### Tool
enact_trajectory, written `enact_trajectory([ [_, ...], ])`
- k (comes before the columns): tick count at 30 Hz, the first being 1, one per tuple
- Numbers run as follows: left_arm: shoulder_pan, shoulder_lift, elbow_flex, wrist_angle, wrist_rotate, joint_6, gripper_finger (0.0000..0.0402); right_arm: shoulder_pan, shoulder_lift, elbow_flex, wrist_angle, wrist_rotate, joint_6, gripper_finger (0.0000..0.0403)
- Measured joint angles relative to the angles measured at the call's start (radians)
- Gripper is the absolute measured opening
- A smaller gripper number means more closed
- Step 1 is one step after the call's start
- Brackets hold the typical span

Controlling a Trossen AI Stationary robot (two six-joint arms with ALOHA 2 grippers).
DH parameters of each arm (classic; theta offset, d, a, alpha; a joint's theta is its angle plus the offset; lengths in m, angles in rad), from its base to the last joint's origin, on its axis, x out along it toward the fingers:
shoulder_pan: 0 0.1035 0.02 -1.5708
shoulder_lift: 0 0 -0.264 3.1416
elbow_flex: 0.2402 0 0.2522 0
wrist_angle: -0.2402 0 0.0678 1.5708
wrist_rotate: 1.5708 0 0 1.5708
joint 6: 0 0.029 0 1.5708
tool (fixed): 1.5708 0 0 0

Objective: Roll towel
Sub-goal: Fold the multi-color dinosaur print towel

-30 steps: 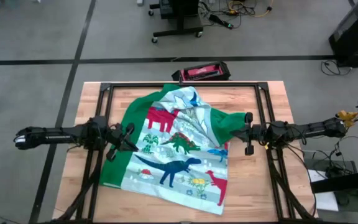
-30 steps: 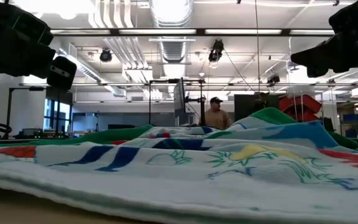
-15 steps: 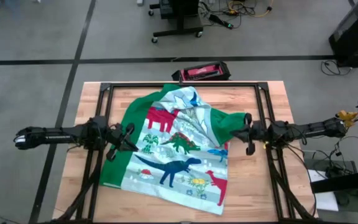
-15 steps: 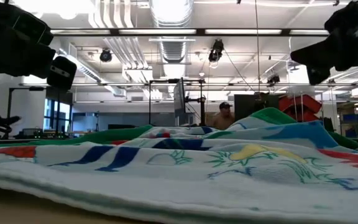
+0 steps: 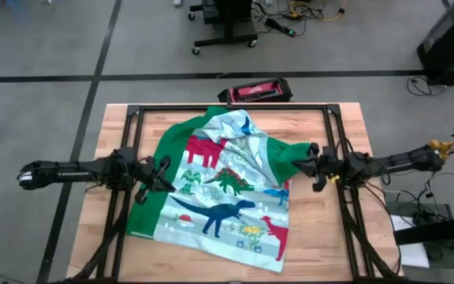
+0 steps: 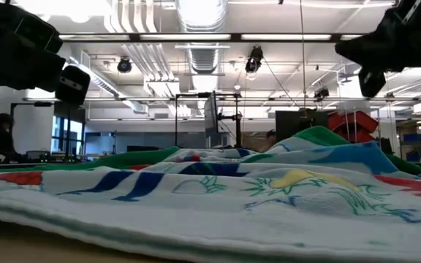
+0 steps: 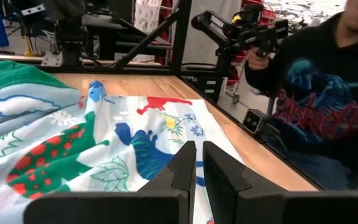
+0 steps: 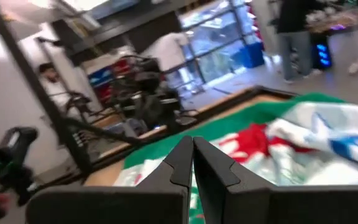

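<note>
Bare table (image 5: pixel 321 237) around the rumpled towel (image 5: pixel 219 189), black frame (image 5: pixel 235 108) bordering

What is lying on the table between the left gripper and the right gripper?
In the high view, only the towel lies between the left gripper and the right gripper. It is spread crumpled across the wooden table; both grippers are shut at its edges.

Robotics lab: exposed ceiling ducts (image 6: pixel 199 18), equip racks, floor cables (image 5: pixel 306 12).

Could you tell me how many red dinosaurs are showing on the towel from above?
2: one red dinosaur near the towel's far end, another at its near right corner; folds may hide more.
</note>
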Motion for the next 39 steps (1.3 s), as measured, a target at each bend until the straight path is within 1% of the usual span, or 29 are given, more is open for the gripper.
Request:
enact_trajectory([
  [3, 0.000, 0.000, 0.000, 0.029, -0.088, 0.000, 0.0014, 0.013, 0.152, 0.011, 0.062, -0.004, -0.003, 0.0000],
  [6, 0.001, 0.000, 0.000, 0.101, -0.108, -0.097, 0.0014, 0.023, 0.332, 0.060, 0.082, 0.019, 0.026, 0.0000],
  [9, 0.000, 0.000, 0.000, 0.216, -0.120, -0.196, 0.0013, 0.035, 0.530, 0.155, 0.085, 0.029, 0.036, 0.0000],
  [11, 0.000, 0.000, 0.001, 0.275, -0.172, -0.205, 0.0013, 0.049, 0.662, 0.225, 0.082, 0.029, 0.021, 0.0000],
  [14, 0.000, 0.003, 0.001, 0.279, -0.294, -0.207, 0.0013, 0.091, 0.842, 0.328, 0.077, -0.003, -0.038, 0.0000],
  [16, -0.002, 0.037, 0.001, 0.279, -0.318, -0.232, 0.0013, 0.130, 0.931, 0.381, 0.072, -0.022, -0.056, 0.0000],
  [18, -0.027, 0.089, 0.001, 0.277, -0.314, -0.289, 0.0013, 0.173, 0.987, 0.419, 0.058, -0.028, -0.056, 0.0000],
  [20, -0.073, 0.154, 0.001, 0.279, -0.326, -0.341, 0.0013, 0.218, 1.019, 0.459, -0.015, -0.049, -0.055, 0.0000],
  [25, -0.273, 0.352, 0.014, 0.270, -0.521, -0.391, 0.0013, 0.320, 1.072, 0.571, -0.349, -0.048, -0.002, 0.0000],
  [27, -0.361, 0.430, 0.042, 0.273, -0.605, -0.400, 0.0013, 0.335, 1.106, 0.611, -0.431, -0.044, 0.018, 0.0000],
  [30, -0.473, 0.556, 0.099, 0.270, -0.714, -0.402, 0.0013, 0.335, 1.185, 0.646, -0.450, -0.045, 0.042, 0.0000],
  [32, -0.521, 0.636, 0.136, 0.248, -0.761, -0.410, 0.0013, 0.334, 1.257, 0.670, -0.450, -0.051, 0.042, 0.0000],
  [36, -0.537, 0.789, 0.194, 0.136, -0.781, -0.485, 0.0013, 0.313, 1.393, 0.746, -0.441, -0.049, 0.012, 0.0000],
  [39, -0.510, 0.904, 0.209, 0.061, -0.783, -0.531, 0.0013, 0.272, 1.484, 0.832, -0.402, -0.026, -0.047, 0.0000],
])
